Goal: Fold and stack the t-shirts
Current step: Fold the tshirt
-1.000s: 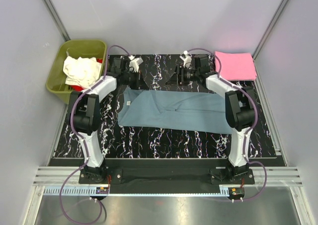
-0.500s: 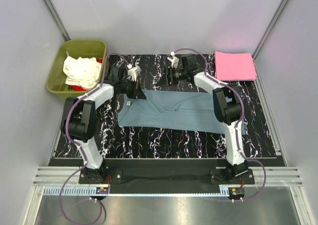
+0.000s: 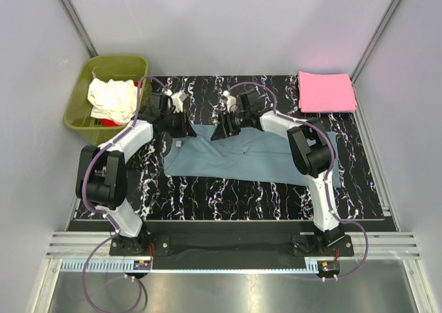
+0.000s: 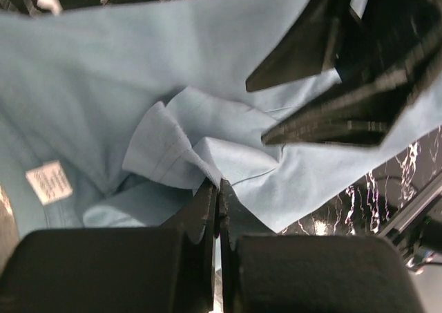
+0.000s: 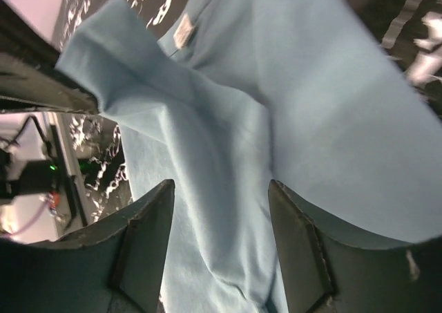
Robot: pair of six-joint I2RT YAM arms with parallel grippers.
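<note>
- left gripper (image 4: 217,191) is clenched tight on a bunched fold of the blue-grey t-shirt (image 3: 248,157), right at the shirt's far left edge, with the cloth puckering up into the fingertips
- right gripper (image 5: 221,195) is spread wide with nothing in it, hanging just over the same shirt near its far edge. Can't tell if the fingers actually touch the cloth
- in the left wrist view the two grippers sit really close together, the right one's open jaws just above the pinched fold
- the blue-grey shirt lies spread across the middle of the black marbled table (image 3: 228,192), mostly flat and a bit rumpled, with its white label (image 4: 48,182) showing near the left gripper
- pink t-shirt (image 3: 326,92) sits folded into a neat square at the far right corner, well apart from the arms
- cream-white t-shirt (image 3: 110,97) is piled in the olive-green tub (image 3: 117,61) off the far left corner, with a bit of the red t-shirt (image 3: 103,121) peeking out under it
</note>
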